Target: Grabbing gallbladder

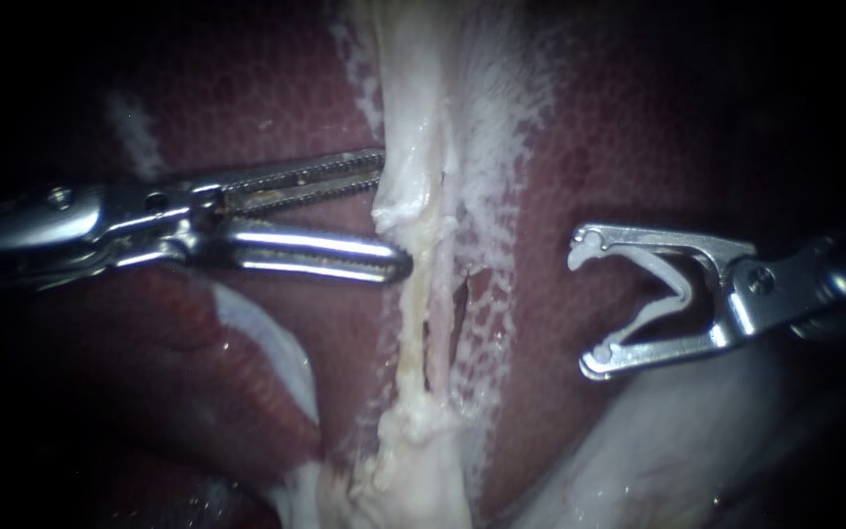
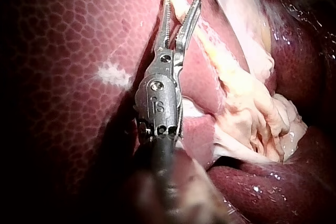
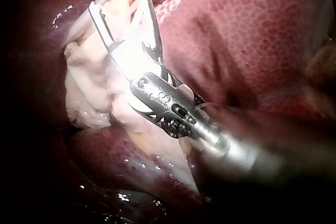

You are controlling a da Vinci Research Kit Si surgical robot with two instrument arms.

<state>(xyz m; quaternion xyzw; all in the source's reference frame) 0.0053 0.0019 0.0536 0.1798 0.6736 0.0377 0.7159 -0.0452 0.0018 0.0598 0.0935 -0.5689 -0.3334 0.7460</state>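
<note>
two instruments, one clip. the left instrument [image 1: 394,214] has its jaws half open around the edge of the pale gallbladder [image 1: 411,108], mid-view on the liver [image 1: 629,127]. the right instrument [image 1: 589,302], well apart, holds a clip [image 1: 676,286] in wide jaws.

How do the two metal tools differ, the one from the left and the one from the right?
The left instrument has long, straight, toothed jaws, open, at the pale tissue strip. The right instrument has bowed jaws set wide apart, holding a white clip, clear of that strip. Both are shiny metal.
</note>
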